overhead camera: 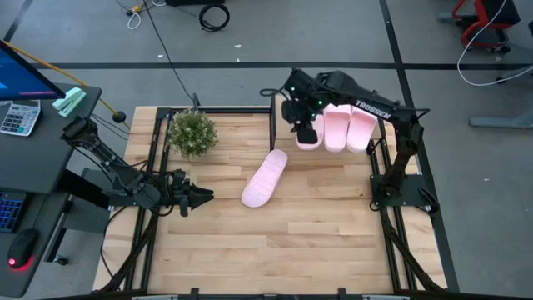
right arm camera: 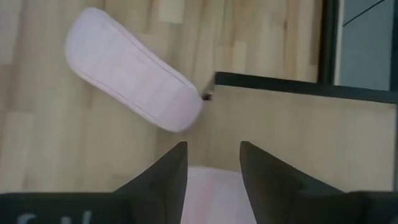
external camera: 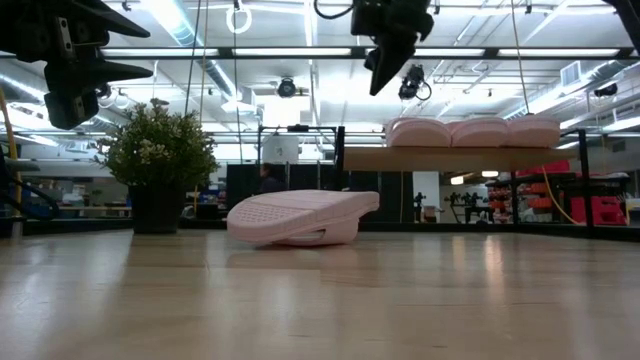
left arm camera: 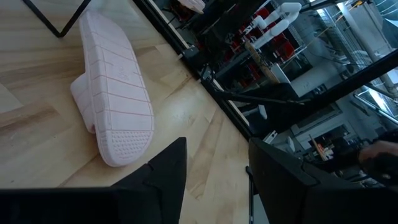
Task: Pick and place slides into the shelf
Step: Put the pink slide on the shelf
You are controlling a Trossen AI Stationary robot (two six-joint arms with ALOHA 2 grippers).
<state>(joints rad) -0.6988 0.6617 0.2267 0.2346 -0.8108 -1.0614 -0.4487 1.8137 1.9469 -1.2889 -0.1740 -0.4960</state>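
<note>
1. The shelf carries three slides side by side on its right part; its left part is bare board.
2. The right gripper, fingers apart, hangs above the leftmost shelved slide.
3. A fourth slide lies sole-up on the table, open wood around it.
4. A potted plant stands at the far left corner.
5. The left gripper, fingers parted, waits at the left edge.

three slides on shelf | fourth slide on table, left of shelf
</note>
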